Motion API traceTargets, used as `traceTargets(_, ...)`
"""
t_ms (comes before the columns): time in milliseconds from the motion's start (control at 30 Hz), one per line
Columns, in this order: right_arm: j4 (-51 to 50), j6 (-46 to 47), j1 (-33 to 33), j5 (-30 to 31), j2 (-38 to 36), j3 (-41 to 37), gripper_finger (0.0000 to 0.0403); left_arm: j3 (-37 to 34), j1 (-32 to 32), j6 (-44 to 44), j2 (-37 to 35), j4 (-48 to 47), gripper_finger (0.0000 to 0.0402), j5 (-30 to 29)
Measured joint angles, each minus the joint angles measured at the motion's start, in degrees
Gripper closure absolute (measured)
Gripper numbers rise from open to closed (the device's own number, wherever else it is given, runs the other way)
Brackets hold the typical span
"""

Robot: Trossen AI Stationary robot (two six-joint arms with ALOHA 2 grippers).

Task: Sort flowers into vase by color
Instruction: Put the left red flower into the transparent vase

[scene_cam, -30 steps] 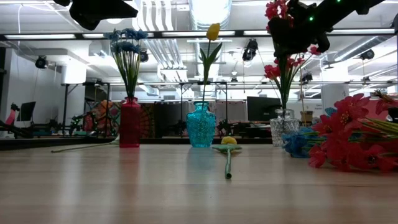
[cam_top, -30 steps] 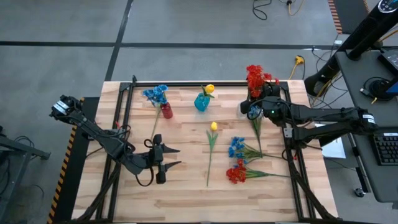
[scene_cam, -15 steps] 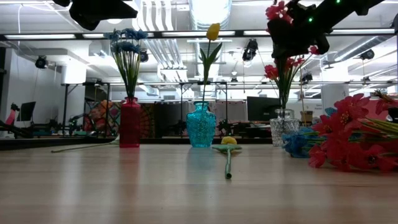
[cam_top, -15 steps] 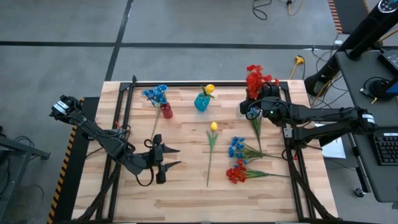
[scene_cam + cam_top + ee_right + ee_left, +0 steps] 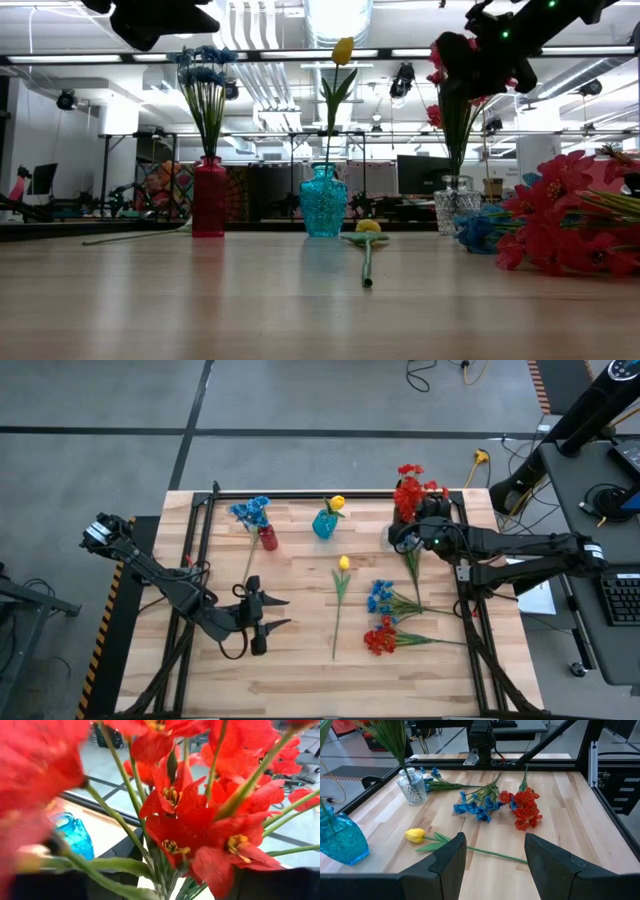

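No text, label, brand, number or sign can be read in any view. The vases, flowers, worktop and robot arms carry no legible marking, and the screens and fittings in the room behind are too small and blurred to make out.

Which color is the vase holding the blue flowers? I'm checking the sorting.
Red vase, clearest in the low view, with blue flowers standing in it.

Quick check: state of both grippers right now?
Left gripper: open, holding nothing.
Right gripper: at the red flowers in the clear vase; opening, letting go of them.
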Motion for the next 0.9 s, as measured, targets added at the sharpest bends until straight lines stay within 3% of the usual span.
traceTargets(467, -7.95, 7.61, 0.00, -4.58, -2.68, 0.04, 0.0153, 0.01, 0.00, -9.77, -0.12, -9.26, 0.0217, 0.23)
traceTargets(733, -13.04, 11.16, 0.02, -7.67, -4.55, 0.04, 0.0142, 0.02, -0.01, -19.50, -0.99, -19.47, 0.0217, 0.45)
traceTargets(900, -16.26, 13.51, 0.00, -9.64, -6.07, 0.04, 0.0142, 0.02, 0.00, -27.34, -1.77, -26.86, 0.0217, 5.33)
